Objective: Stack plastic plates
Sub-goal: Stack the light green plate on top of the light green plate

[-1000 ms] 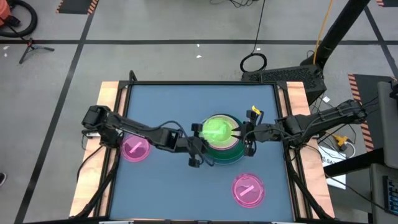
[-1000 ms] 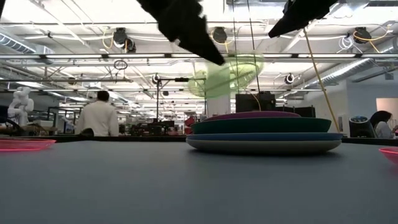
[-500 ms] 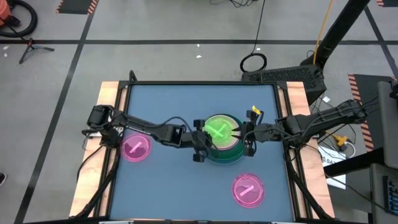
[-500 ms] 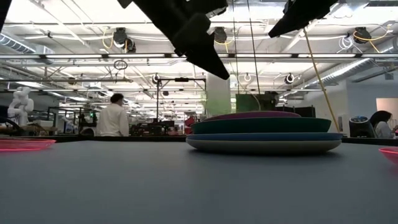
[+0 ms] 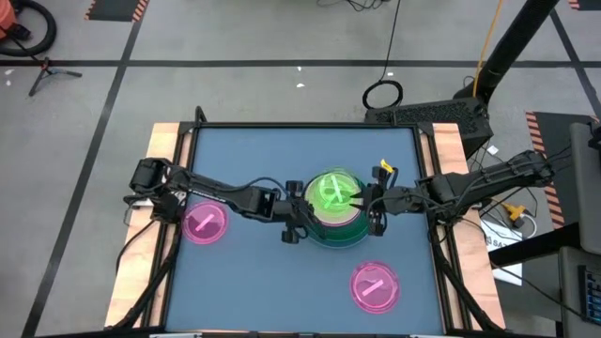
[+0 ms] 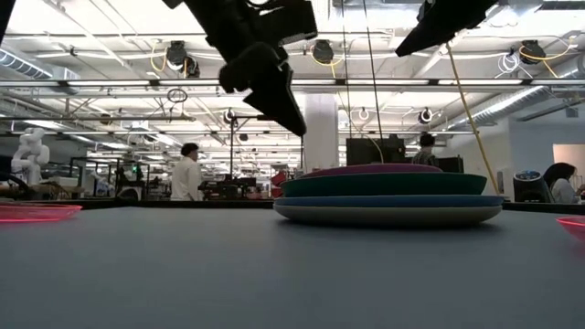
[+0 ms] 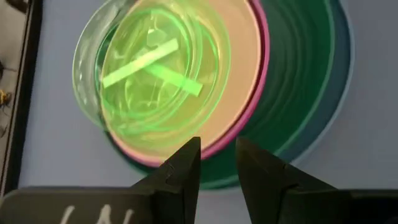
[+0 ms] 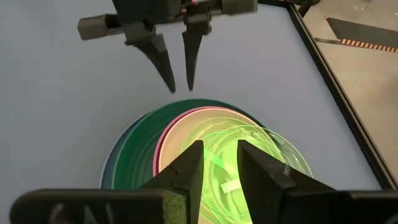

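Stack: your plates sit piled mid-counter, translucent green plates on top, over beige, hot pink, dark green and blue.
Left gripper: just beside the stack's edge, jaws slightly apart, empty.
Right gripper: at the opposite edge, jaws slightly apart, empty.
Pink plates: two, well apart on your counter.

Glossy translucent green plastic plates over a matt blue table

Blue-grey table bearing a central stack of plates and two separate pink plates.
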Available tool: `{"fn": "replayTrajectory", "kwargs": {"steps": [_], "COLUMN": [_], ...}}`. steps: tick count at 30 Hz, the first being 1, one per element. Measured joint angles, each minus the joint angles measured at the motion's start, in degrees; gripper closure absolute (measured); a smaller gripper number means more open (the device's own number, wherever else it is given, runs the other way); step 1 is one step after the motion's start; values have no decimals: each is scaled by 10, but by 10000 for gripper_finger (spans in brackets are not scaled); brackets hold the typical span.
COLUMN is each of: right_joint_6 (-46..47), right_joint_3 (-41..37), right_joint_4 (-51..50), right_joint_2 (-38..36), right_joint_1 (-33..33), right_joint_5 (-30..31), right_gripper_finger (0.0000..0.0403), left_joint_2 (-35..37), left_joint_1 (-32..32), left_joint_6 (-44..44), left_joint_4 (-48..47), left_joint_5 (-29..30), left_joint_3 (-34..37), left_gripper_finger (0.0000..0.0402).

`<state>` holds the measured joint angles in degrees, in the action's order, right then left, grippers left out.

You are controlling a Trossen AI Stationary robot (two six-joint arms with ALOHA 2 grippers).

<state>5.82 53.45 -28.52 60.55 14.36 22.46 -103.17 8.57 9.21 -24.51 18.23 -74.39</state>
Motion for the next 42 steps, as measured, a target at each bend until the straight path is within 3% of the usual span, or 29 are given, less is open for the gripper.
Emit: {"fn": "replayTrajectory", "kwargs": {"steps": [2,7,9,23,31,38,42], "right_joint_6": [23,91,99,48,14,-5,-4], "right_joint_3": [0,0,0,0,0,0,0], "right_joint_4": [0,-15,-17,29,84,127,140], "right_joint_2": [0,22,44,222,293,303,303], "right_joint_1": [0,-16,-36,-188,-227,-229,-229], "right_joint_5": [10,132,132,-18,-107,-180,-182], "right_gripper_finger": [312,312,316,398,401,401,402], "left_joint_2": [9,48,65,165,176,189,203], "left_joint_1": [2,14,18,55,62,62,63], "left_joint_6": [-9,-26,-29,-38,-49,-50,-42], "left_joint_4": [-27,-94,-105,-152,-198,-225,-223], "left_joint_5": [13,53,68,124,139,149,149], "left_joint_3": [0,0,0,-1,1,0,5], "left_gripper_finger": [293,293,293,293,293,293,293]}}
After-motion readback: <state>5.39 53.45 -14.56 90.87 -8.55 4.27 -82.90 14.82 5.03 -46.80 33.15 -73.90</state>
